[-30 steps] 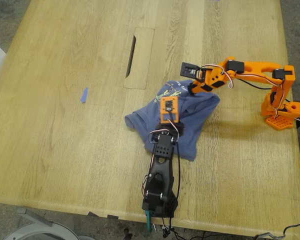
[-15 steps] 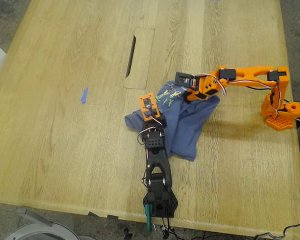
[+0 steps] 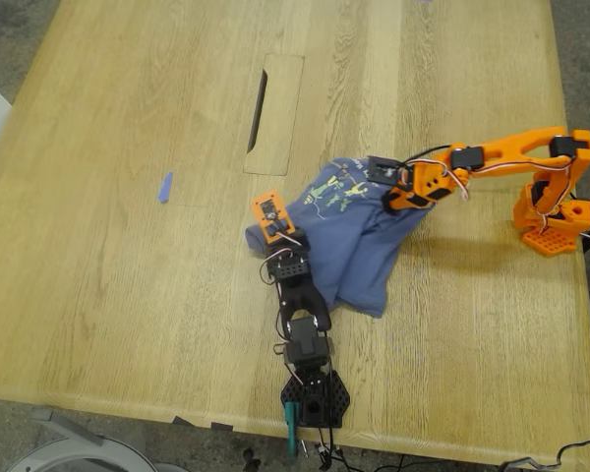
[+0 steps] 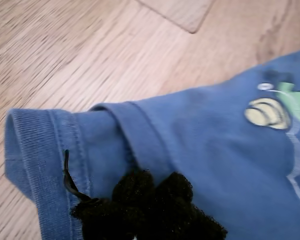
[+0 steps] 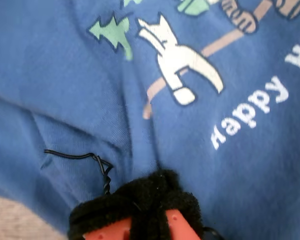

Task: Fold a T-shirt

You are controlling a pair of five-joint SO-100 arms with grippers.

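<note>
The blue T-shirt (image 3: 359,246) lies crumpled in a heap on the wooden table (image 3: 128,295), print (image 3: 339,187) facing up. My first gripper (image 3: 267,216), on the black arm, is at the sleeve on the exterior view's left. In its wrist view the black pads (image 4: 150,200) are closed together on the fabric beside the sleeve hem (image 4: 40,150). My second gripper (image 3: 382,175), on the orange arm, is at the shirt's far edge by the print. Its black pad (image 5: 140,205) presses into creased cloth below the white lettering (image 5: 250,107).
A rectangular cut-out panel with a dark slot (image 3: 259,110) sits in the tabletop beyond the shirt. A small blue object (image 3: 165,187) lies toward the exterior view's left. The orange arm's base (image 3: 556,221) stands at the exterior view's right, the black arm's base (image 3: 315,398) at the near edge.
My first gripper has swept toward the exterior view's left, from mid-shirt to the sleeve, and the cloth spread that way. My second gripper went left, then drew back right. More of the print shows.
</note>
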